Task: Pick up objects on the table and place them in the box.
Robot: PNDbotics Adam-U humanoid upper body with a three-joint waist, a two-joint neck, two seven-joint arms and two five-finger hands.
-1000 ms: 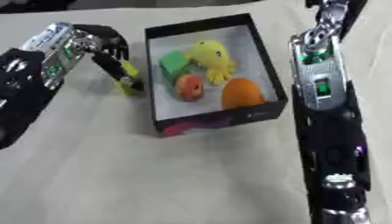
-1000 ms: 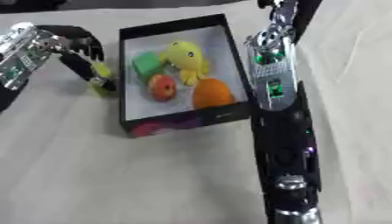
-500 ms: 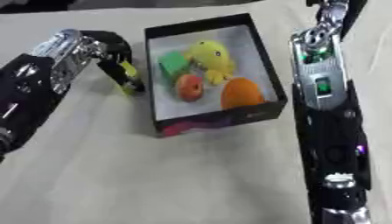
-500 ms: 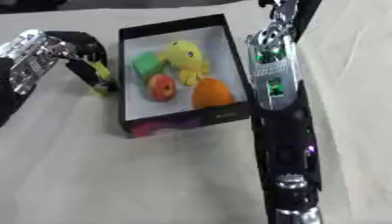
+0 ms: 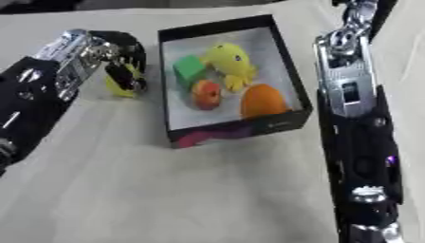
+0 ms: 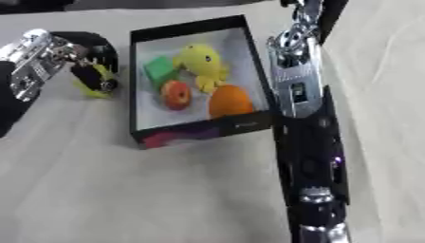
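Observation:
A black box stands at the upper middle and holds a yellow octopus toy, a green block, a small red-orange fruit and an orange. Just left of the box, my left hand has its black fingers curled down round a small yellow object that sits on the table. My right arm runs along the box's right side from the top edge to the bottom edge. Its hand shows in neither view.
The tabletop is a pale cloth. My left forearm fills the left edge. A pink patch marks the box's front wall.
My left hand has drawn in and curled its fingers over the yellow object, which has shifted slightly left, away from the box. The right arm and the box have stayed still.

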